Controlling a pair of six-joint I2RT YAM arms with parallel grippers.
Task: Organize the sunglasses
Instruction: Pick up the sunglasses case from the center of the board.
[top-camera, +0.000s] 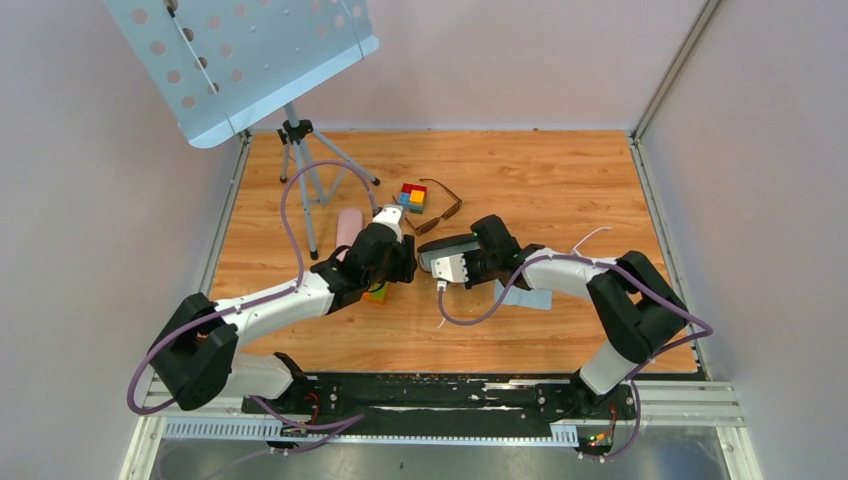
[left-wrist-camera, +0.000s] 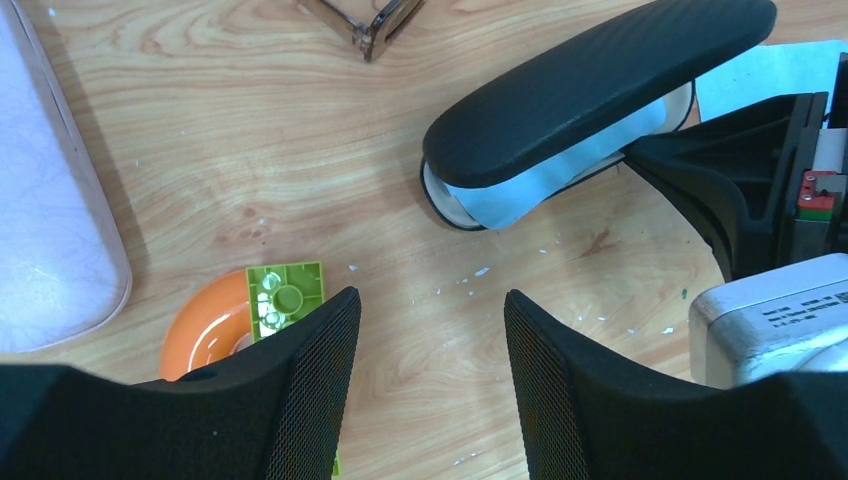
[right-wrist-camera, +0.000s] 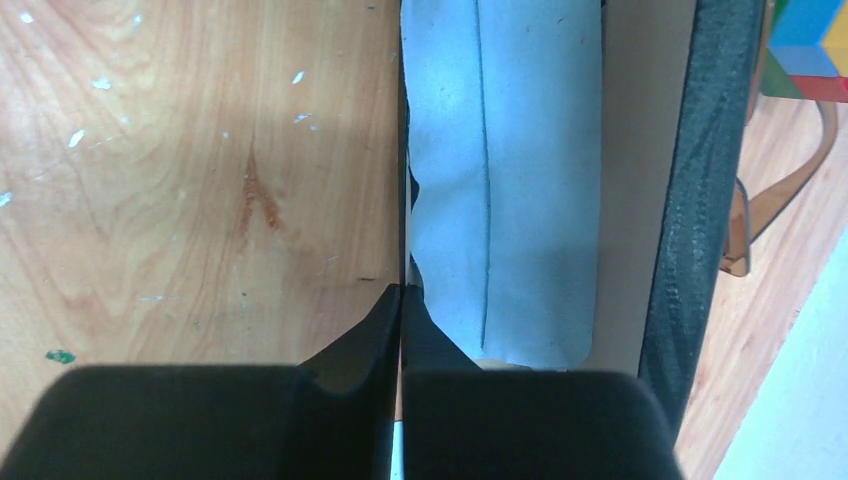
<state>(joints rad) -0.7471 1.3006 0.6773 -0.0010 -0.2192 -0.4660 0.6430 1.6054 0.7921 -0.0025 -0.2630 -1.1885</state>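
The sunglasses (top-camera: 440, 207), thin brown frame with tinted lenses, lie unfolded on the wood beyond both grippers; only a corner of the sunglasses (left-wrist-camera: 370, 25) shows at the top of the left wrist view, and a temple arm (right-wrist-camera: 780, 200) curves past the case. My right gripper (right-wrist-camera: 401, 292) is shut on the thin rim of the open black case (top-camera: 445, 246), which holds a blue cloth (right-wrist-camera: 510, 170) under its raised lid (left-wrist-camera: 600, 85). My left gripper (left-wrist-camera: 430, 330) hangs open over bare wood just left of the case, with nothing between its fingers.
A pink case (top-camera: 348, 226) lies left of my left gripper. An orange ring with a green block (left-wrist-camera: 285, 295) sits by the left finger. A coloured cube (top-camera: 412, 195) rests beside the sunglasses. A second light-blue cloth (top-camera: 530, 298) lies under the right arm. A stand's tripod (top-camera: 300, 150) occupies the back left.
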